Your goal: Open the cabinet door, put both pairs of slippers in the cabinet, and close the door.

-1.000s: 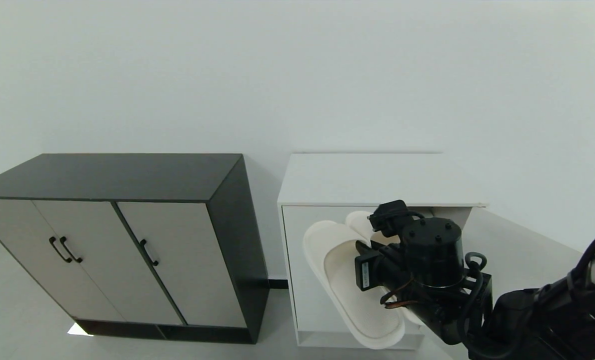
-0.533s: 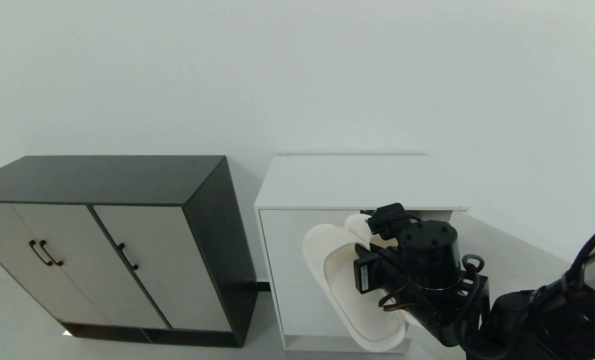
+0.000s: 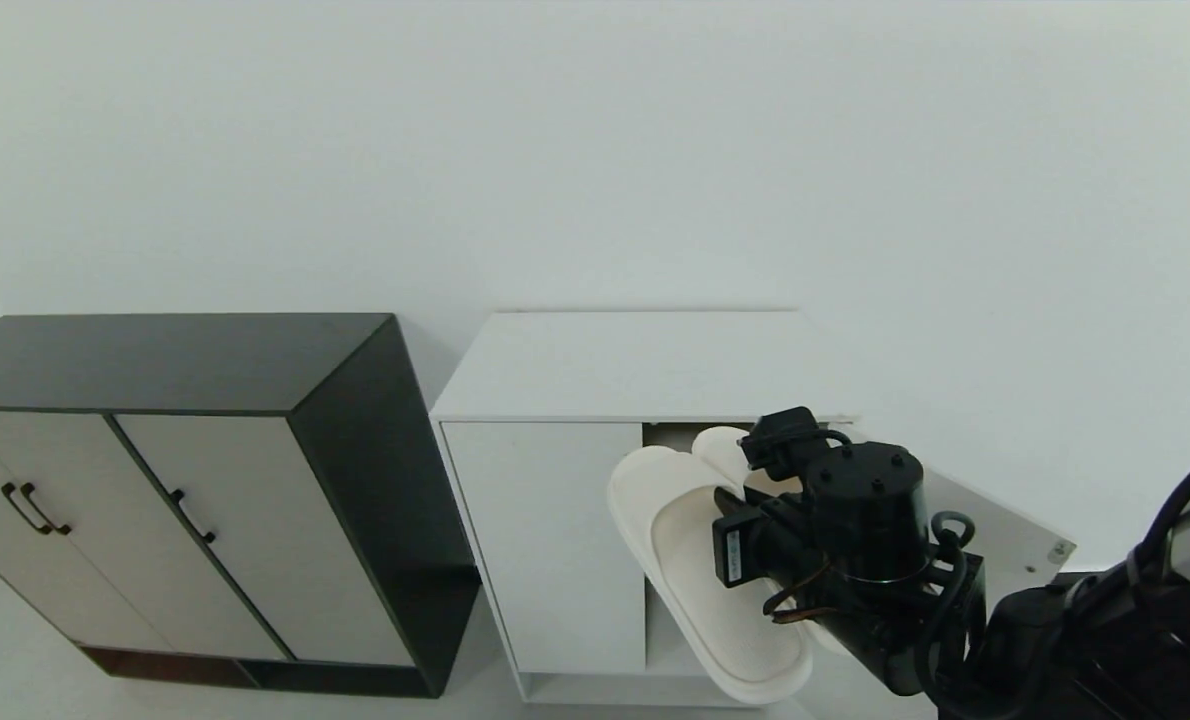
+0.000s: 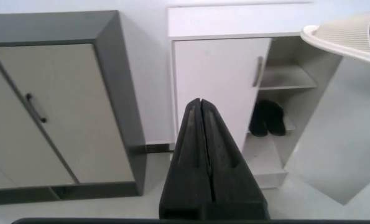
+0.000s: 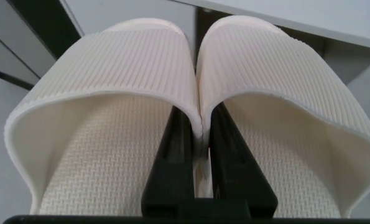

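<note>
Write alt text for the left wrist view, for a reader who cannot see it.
A white cabinet stands with one door open, a pair of dark slippers inside under a shelf. The left gripper, shut and empty, points toward it; a cream slipper shows near the open side, and a dark-framed cabinet stands alongside.

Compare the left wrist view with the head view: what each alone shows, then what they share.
Left wrist view: a dark pair of slippers inside the white cabinet, under its shelf; the shut left gripper. Head view: the right gripper. Shared: the white slippers it holds, the cabinet's open door, the dark cabinet.
</note>
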